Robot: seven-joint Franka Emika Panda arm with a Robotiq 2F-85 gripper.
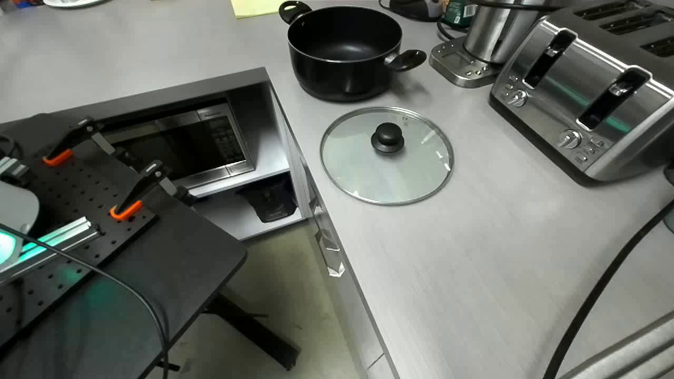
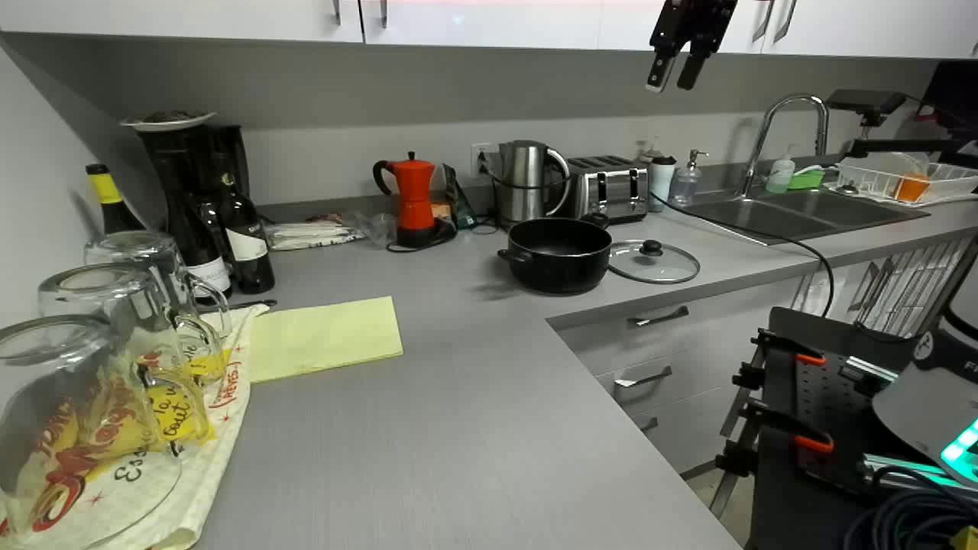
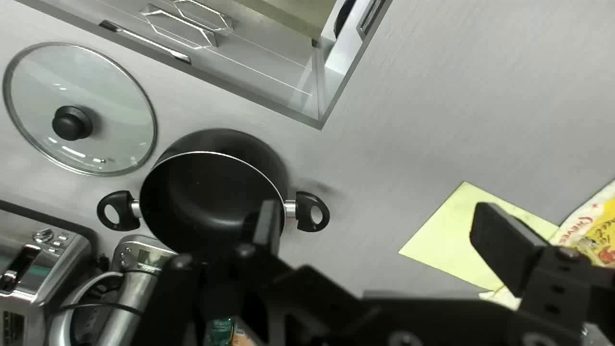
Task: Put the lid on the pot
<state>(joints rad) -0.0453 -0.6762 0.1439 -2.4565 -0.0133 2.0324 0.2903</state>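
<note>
We locate the round, metal-rimmed clear-glass lid [image 3: 82,91] with black knob [image 3: 72,123] on the grey countertop [image 3: 408,144], just beside the squat black pot [image 3: 206,192]. Our black two-finger gripper [image 3: 378,222] hangs well above, jaws wide, empty. In the wrist view the lid lies left, past the pot; we should traverse that way before lowering.

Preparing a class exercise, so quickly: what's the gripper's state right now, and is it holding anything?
Gripper: open, fingers well apart, holding nothing.

A silver toaster [image 1: 587,92] stands beside a steel kettle [image 2: 522,169].
</note>
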